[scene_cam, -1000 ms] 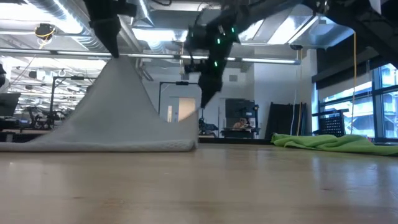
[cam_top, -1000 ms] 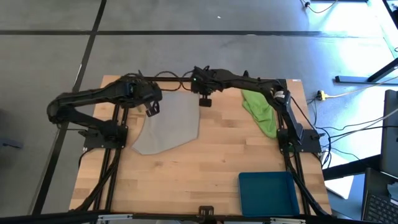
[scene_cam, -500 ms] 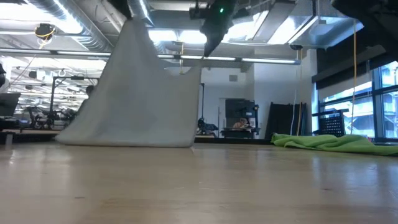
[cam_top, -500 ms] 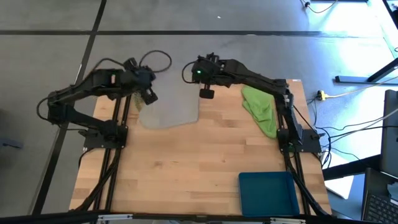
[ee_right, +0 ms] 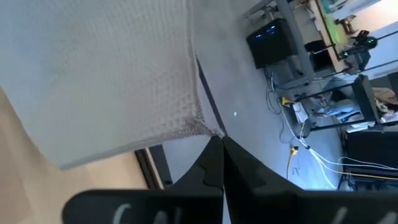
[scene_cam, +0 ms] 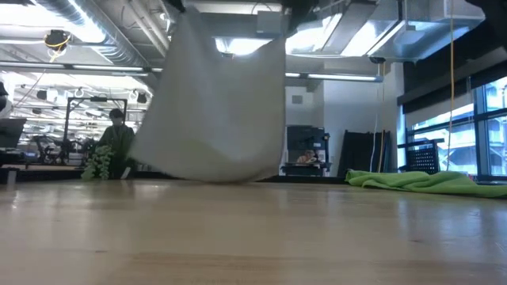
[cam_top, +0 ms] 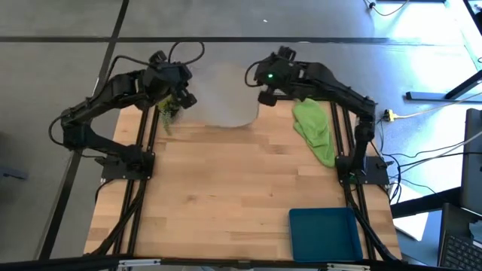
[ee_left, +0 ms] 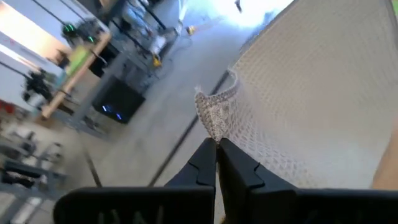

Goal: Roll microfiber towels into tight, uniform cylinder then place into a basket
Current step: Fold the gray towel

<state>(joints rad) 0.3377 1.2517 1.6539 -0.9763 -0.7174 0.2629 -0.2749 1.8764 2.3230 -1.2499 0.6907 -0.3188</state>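
Since the earlier frame both arms have risen and moved toward the far edge of the wooden table [cam_top: 226, 188]; the pale grey-white waffle-weave microfiber towel [cam_top: 222, 96], which then lay partly on the wood, now hangs almost fully in the air. We see the left gripper [ee_left: 216, 148] with its two dark fingers pressed together on one upper corner of this towel, and the cloth spreads away from its jaws. We see the right gripper [ee_right: 221, 142] closed in the same way on the other upper corner, the cloth also falling away from its jaws. Between the two pairs of jaws the towel is stretched as a sheet; in the low view its bottom edge [scene_cam: 214, 176] is at, or just above, the table surface, and we cannot tell which. A small leafy green plant sprig [cam_top: 167, 111] is just below the left jaws. The lime green soft cloth towel [cam_top: 316, 134] lies crumpled on the table near the right jaws. The shallow rectangular teal-blue plastic basket [cam_top: 324, 232] stands well apart from both jaws, at the near edge of the table.
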